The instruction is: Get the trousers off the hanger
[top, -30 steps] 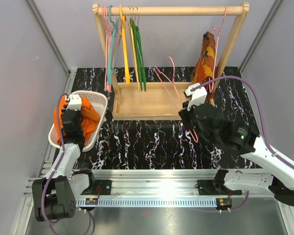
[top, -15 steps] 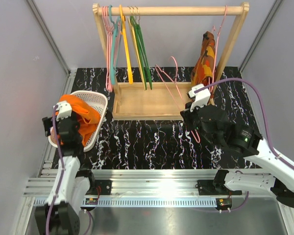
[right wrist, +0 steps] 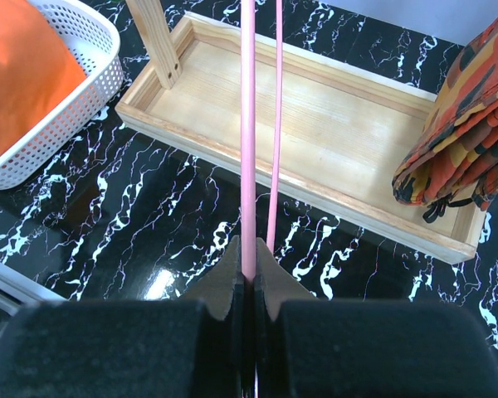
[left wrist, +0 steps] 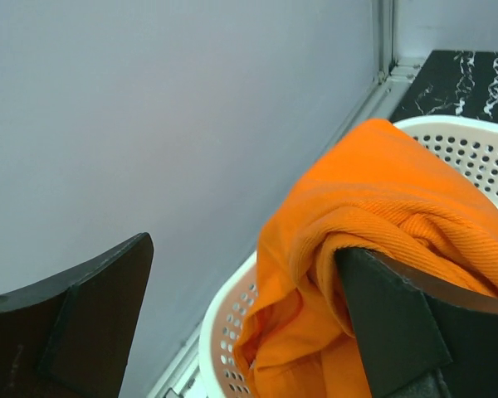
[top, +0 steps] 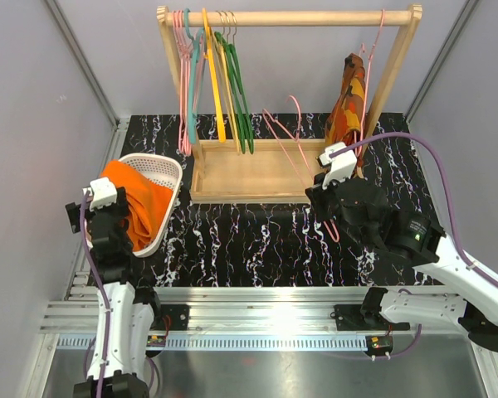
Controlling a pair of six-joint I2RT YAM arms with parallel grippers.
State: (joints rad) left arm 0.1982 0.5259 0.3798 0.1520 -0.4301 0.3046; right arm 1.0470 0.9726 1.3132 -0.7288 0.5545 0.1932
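Trousers [top: 137, 203] sit bunched in the white basket [top: 171, 166] at table's left and are off the hanger [top: 282, 142], so removal looks done.

Top view: left gripper [top: 95, 217] is at the basket's near-left edge, and its fingers are hard to make out from here. Right gripper [top: 324, 215] is mid-table by the wooden tray [top: 241, 178], on the pink wire.

Left wrist: jaws wide apart, nothing between them. One finger [left wrist: 415, 323] is up against an orange fold, and I can't tell if it touches. The cloth heaps over the basket rim [left wrist: 220, 332].

Right wrist: jaws together, clamped on the hanger [right wrist: 247, 124], which runs up over the tray. The patterned garment [right wrist: 465, 133] hangs at right, apart from it.

What's left is probably backing off. The left arm should go up and away from the rim so no finger hooks that fold and drags the cloth out. The right arm should hold the wire firm and not swing it into the rack.
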